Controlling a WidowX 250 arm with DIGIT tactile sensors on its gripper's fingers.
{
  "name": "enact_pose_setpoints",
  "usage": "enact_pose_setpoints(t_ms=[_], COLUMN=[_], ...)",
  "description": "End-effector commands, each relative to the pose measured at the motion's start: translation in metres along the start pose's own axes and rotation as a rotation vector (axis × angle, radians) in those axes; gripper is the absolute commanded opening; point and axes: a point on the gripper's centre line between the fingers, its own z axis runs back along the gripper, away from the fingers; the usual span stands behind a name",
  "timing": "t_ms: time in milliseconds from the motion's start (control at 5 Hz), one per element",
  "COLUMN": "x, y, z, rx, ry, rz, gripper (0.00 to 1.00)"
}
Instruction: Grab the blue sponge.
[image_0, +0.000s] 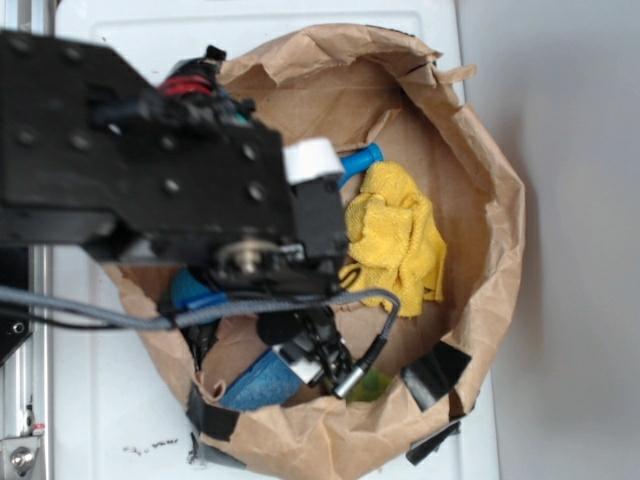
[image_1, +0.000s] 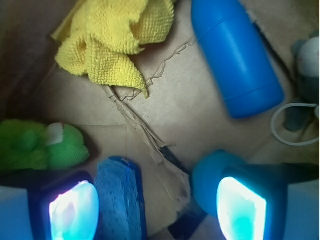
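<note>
Gripper (image_1: 157, 210) low inside the crumpled brown paper bag (image_0: 480, 190), jaws spread wide, nothing between the pads yet. Left pad (image_1: 74, 210) and right pad (image_1: 240, 207) glowing pale at the bottom corners of the wrist view.

Blue sponge (image_1: 120, 200) lying on the bag floor just inside the left pad, touching or nearly touching it, long axis running away from the camera. Also visible in the exterior view as a speckled blue block (image_0: 262, 382) at the near edge of the bag, partly hidden under the arm.

Teal ball (image_1: 212, 175) pressed up against the right pad (easy to pinch by mistake). Glossy blue bottle (image_1: 235, 55) farther off, upper right. Yellow cloth (image_1: 112, 40) bunched at upper left, well apart from the sponge. Green plush thing (image_1: 42, 147) just beside the sponge's far left; exact identity hard to tell.

Judged from the porous, speckled surface: light, soft, compressible foam, not slippery, not fragile. Likely to squash under the pads rather than resist, so a firm close needed to keep hold. Best taken across the short width, at the middle of the long sides, pads square to them. Needs a shift leftward first to centre the sponge and leave the ball outside the jaws. Torn cardboard seam (image_1: 150, 140) beside it unlikely to snag.
</note>
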Motion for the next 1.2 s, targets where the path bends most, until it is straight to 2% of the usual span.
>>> enact_pose_setpoints(t_ms=[0,400,600,800,1000], x=[0.0,-0.003,-0.016,-0.017,-0.013], y=[0.0,0.001,-0.004,-0.01,-0.019], z=[0.005,-0.008,-0.03,-0.034,-0.03], rx=[-0.017,-0.011,-0.012,-0.047,-0.072], ry=[-0.021,-0.041,-0.069,-0.112,-0.083], rz=[-0.012,0.015,0.0,0.024,0.036], gripper=[1.0,1.0,1.0,1.0,1.0])
